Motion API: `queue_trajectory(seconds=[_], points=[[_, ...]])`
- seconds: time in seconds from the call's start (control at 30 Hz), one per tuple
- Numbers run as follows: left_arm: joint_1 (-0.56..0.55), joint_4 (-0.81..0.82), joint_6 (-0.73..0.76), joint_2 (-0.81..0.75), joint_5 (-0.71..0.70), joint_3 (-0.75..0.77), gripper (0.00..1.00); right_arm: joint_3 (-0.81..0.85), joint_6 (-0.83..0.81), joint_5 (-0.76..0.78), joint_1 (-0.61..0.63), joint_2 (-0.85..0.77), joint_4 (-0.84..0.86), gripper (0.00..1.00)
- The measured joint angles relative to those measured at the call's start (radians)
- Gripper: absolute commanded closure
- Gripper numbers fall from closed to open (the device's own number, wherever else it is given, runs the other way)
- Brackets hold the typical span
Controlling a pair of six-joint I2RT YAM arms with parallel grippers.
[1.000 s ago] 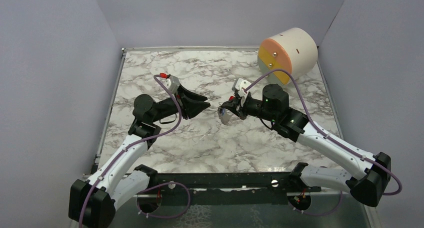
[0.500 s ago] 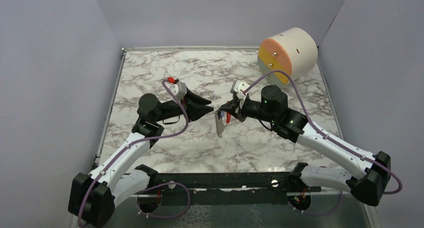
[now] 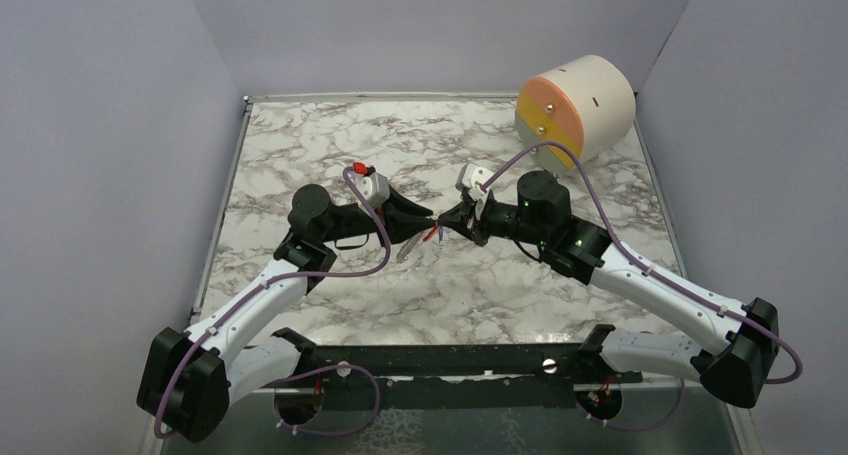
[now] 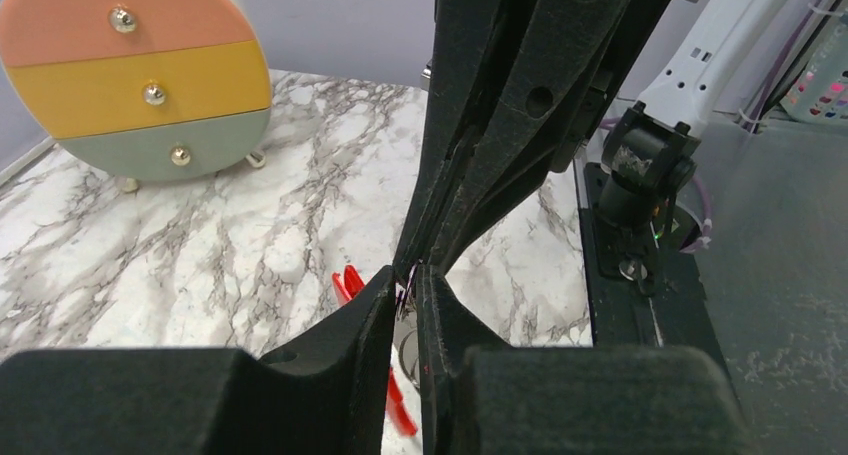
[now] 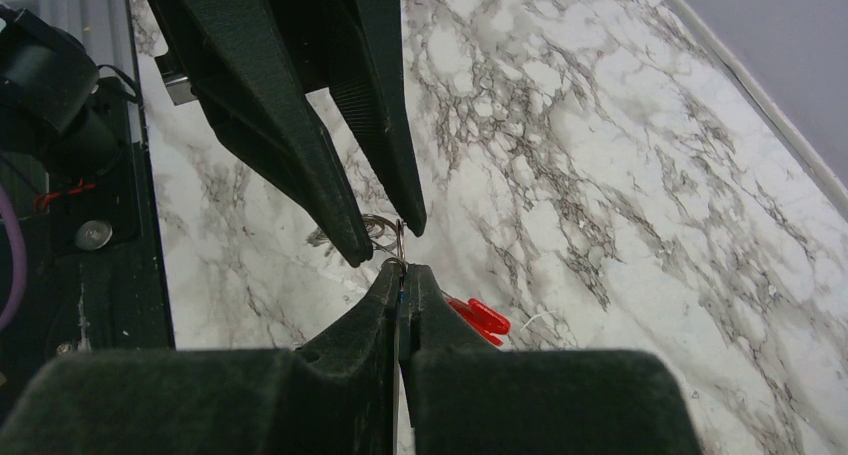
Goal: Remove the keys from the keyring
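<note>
Black fingers meet tip to tip above the middle of the marble counter (image 3: 330, 145). The left pincer (image 3: 431, 224) reaches in from the left and the right pincer (image 3: 444, 222) from the right, the two almost touching.

The right pincer is closed. From its tips comes a thin wire loop (image 5: 386, 231) of the keyring (image 3: 409, 250), so it grips the keyring there. A bluish sliver sits in the seam between its fingertips; that may be the keys (image 5: 400, 296), but it is too small to be sure.

The left pincer stands slightly apart, one fingertip on each side of the wire loop. Whether either tip presses on the wire cannot be told.

The keyring's grey strap hangs down and to the left from the meeting point, with its red piece (image 5: 481, 317) just below the tips. Whether the strap's end reaches the counter is not clear.

At the far right corner of the counter, well apart from both arms, stands a round cream drawer box (image 3: 590, 100) with a peach, a yellow and a pale green front.
</note>
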Motion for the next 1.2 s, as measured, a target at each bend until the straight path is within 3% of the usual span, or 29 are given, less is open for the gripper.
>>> queue_trajectory(seconds=[0.4,0.5,1.2], points=[[-0.014,0.0,0.032,0.027,0.022,0.002,0.93,0.0,-0.001,0.006,0.005,0.0,-0.035,0.99],[-0.019,0.0,0.034,0.029,0.027,0.002,1.0,0.0,0.0,0.013,0.005,0.0,-0.036,0.99],[-0.035,0.0,0.009,0.009,-0.04,0.002,1.0,0.0,0.016,0.08,0.018,-0.01,-0.018,0.99]])
